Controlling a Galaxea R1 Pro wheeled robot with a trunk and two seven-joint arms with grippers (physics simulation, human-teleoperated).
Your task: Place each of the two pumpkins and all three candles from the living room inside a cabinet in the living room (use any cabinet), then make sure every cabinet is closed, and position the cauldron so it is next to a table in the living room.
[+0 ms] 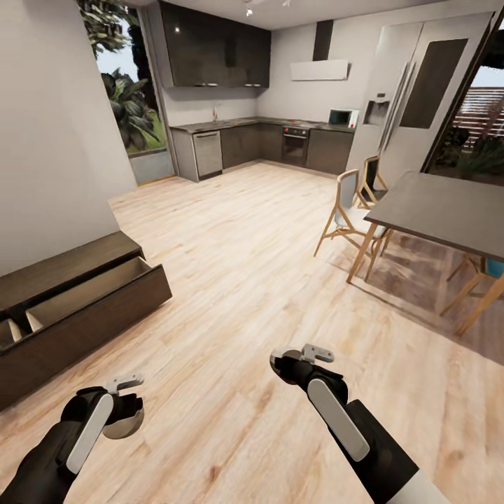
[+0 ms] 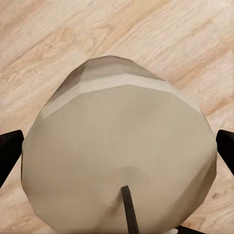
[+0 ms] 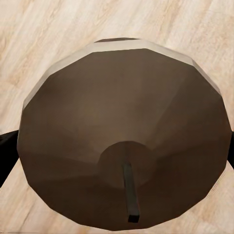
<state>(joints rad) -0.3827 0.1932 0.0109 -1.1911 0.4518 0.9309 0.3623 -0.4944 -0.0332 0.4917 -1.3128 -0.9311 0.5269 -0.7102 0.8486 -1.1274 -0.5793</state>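
Plank floor (image 1: 231,280) ran past the open cabinet (image 1: 84,301); each claw, left (image 1: 126,406) and right (image 1: 308,360), clamped a candle (image 2: 117,161), light, stiff, gripped across its sides

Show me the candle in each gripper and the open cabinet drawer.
left gripper's candle (image 2: 117,161), left wrist view, top face.
right gripper's candle (image 3: 124,146), right wrist view, top face.
cabinet drawer (image 1: 91,283), head view, pale inner wall.

Pale plank floor (image 1: 252,280), grey kitchen units (image 1: 266,143), dining table (image 1: 448,210), chairs (image 1: 350,217).
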